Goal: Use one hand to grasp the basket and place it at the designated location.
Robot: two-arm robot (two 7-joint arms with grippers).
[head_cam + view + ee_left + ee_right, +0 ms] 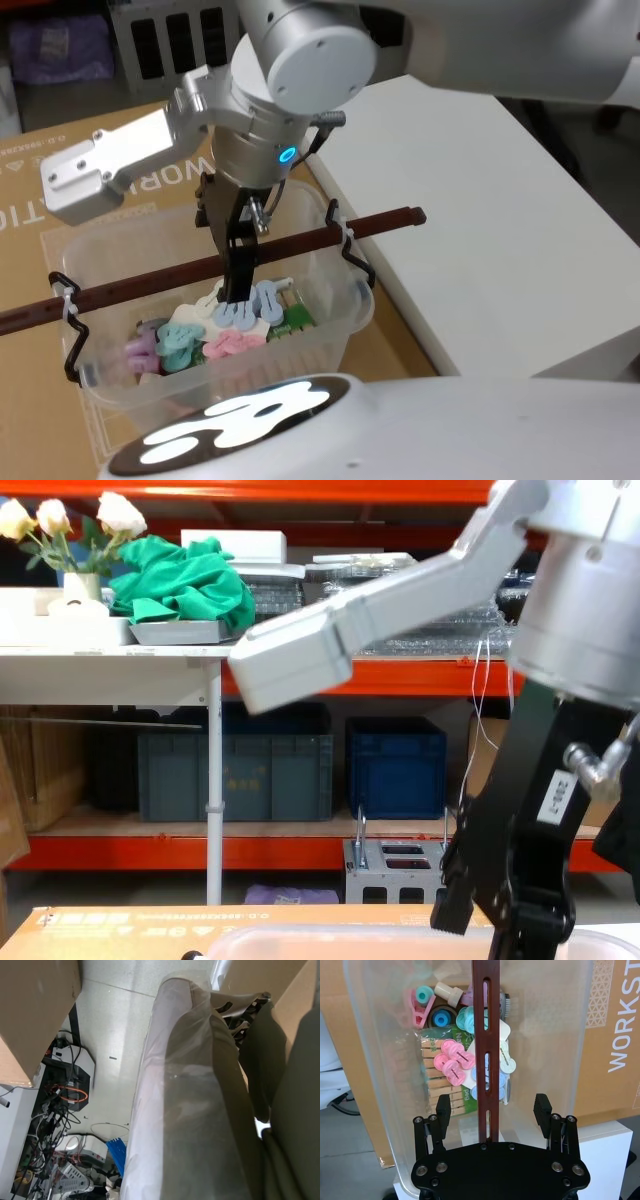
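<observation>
Cardboard carton (pixel 40 165) carries the basket (pixel 332 345), just beside the white table (pixel 480 230). A brown handle bar (pixel 485 1035) spans the basket's rim. The right gripper (pixel 492 1105) hangs over the middle of the bar, open, its fingers (pixel 542 1107) straddling the bar without touching it, above the coloured pegs (pixel 230 330). The grasp looks to be the step in hand. Next it should probably close squarely on the bar, then lift level.

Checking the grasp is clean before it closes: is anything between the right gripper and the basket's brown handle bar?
Nothing visible does. The open right gripper has a finger on each side of the brown slotted bar spanning the basket. The plastic clips lie lower down inside it, beneath the bar.
</observation>
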